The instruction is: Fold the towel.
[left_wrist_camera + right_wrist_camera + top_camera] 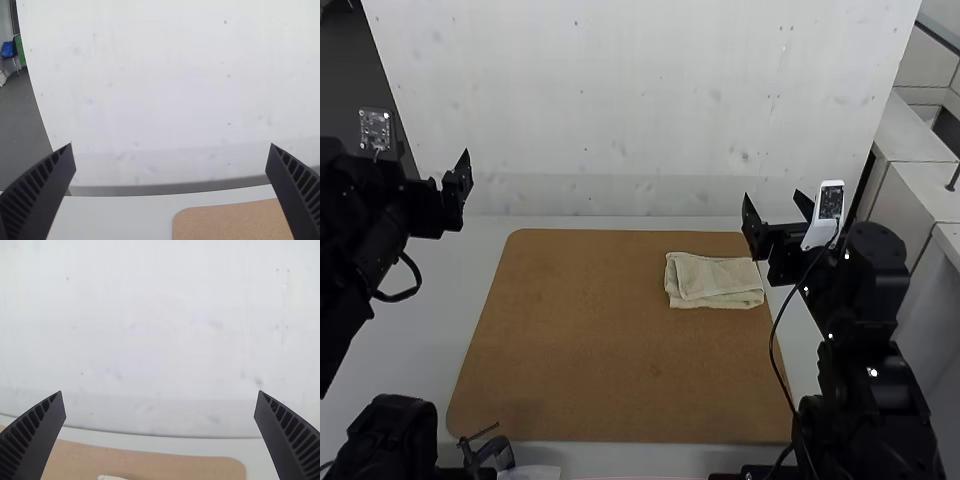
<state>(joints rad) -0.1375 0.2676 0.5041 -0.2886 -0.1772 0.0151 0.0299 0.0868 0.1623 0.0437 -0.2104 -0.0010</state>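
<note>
Folded cream towel (715,281) at risk of being undone.
The towel lay in a compact, layered bundle near the right edge of the brown board (570,340), its upper flap slightly askew over the layer beneath; the left gripper (171,144) and right gripper (160,391) both stood wide open, holding nothing; the fold looked all but finished, so the likeliest trouble was needless touching: a fingertip snagging only the loose flap could have peeled it back, and a sideways nudge could have slid the bundle off the board.

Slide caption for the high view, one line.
Folded towel at the right of the brown mat, both grippers open and empty.
</note>
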